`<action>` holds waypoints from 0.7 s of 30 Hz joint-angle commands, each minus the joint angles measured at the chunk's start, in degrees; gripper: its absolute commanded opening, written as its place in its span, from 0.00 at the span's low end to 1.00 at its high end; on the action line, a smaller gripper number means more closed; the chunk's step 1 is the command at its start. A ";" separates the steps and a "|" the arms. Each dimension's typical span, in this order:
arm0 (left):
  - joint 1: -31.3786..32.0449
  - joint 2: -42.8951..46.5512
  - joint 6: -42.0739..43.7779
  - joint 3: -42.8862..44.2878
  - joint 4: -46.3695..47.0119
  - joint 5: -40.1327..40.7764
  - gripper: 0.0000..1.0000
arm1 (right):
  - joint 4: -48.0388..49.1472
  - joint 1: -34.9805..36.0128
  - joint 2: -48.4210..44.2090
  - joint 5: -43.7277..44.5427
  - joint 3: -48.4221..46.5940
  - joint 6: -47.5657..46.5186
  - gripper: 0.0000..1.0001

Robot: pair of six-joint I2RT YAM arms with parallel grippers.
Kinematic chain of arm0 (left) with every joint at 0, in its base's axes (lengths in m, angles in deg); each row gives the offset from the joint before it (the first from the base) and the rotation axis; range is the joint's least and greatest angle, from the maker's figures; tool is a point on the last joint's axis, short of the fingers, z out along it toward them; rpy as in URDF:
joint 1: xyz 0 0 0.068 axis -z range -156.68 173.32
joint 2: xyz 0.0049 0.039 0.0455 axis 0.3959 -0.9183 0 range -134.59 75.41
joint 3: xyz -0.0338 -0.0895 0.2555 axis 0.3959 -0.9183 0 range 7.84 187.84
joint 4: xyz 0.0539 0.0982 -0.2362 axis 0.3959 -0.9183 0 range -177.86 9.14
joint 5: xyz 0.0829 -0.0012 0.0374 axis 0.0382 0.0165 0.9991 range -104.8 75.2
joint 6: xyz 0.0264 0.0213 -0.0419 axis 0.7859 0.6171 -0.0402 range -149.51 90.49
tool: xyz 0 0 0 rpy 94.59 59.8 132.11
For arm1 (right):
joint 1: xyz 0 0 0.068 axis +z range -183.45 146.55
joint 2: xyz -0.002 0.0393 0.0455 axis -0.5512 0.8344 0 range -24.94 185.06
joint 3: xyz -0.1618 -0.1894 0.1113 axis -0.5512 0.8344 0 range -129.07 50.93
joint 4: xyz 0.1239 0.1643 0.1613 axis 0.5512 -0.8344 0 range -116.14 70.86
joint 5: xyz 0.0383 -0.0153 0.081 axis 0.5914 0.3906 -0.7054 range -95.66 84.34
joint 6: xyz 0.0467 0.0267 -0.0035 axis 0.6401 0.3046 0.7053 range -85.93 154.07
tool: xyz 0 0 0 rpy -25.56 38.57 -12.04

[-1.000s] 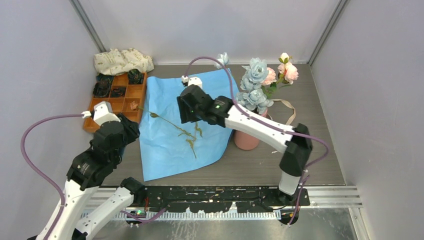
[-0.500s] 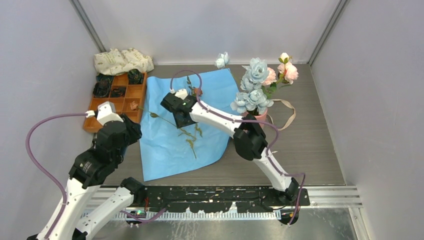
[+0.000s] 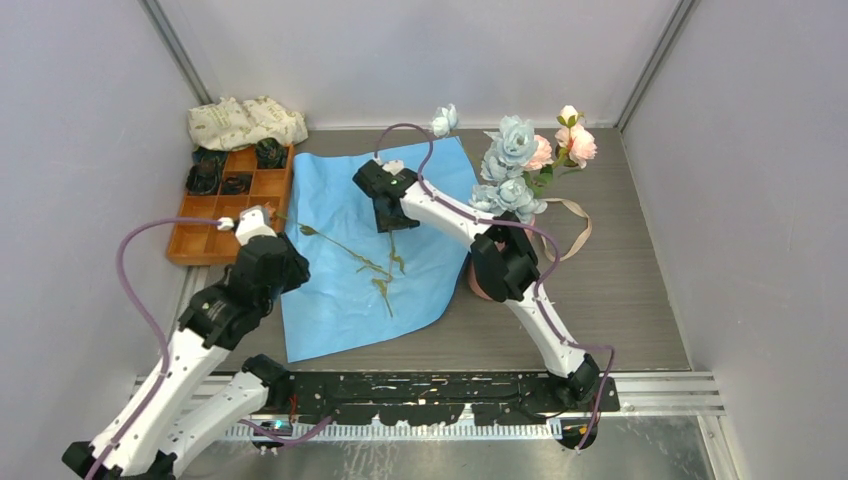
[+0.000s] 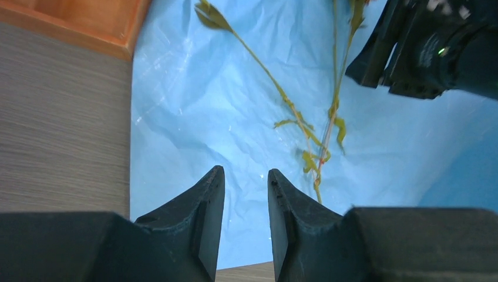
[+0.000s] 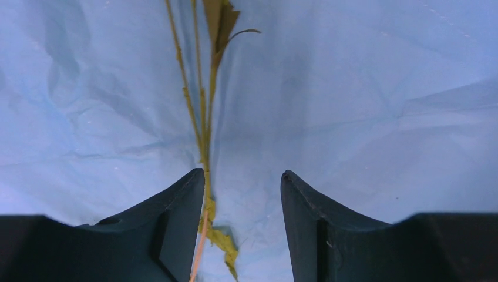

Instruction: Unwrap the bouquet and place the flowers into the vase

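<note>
Both tools over the blue paper, bunch standing in the vase

One bench (image 3: 620, 300), one blue paper sheet (image 3: 330, 300) spread flat on it, one orange tray (image 3: 185, 250), one cream cloth (image 3: 245, 122), one vase (image 3: 478, 284) at the paper's right edge holding the flowers (image 3: 512, 150), two loose stems (image 3: 365, 262) across the paper, one ribbon (image 3: 578, 215), one pale blue bloom (image 3: 443, 120) alone at the back. The right tool (image 5: 242, 182) hangs low, fingers apart, a stem just beside one finger, not clamped. The left tool (image 4: 246, 176) shows a narrow, empty gap. Since a second ago the left arm has come down a little at the paper's left edge, and the right tool has come down over the stems. The right elbow covers most of the vase, and the tray's contents are too dark to make out.
</note>
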 commanded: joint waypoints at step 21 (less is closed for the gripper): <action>-10.19 -24.62 -4.20 -7.12 23.38 -14.02 0.30 | 9.04 -0.97 2.28 -6.29 -1.53 -2.53 0.41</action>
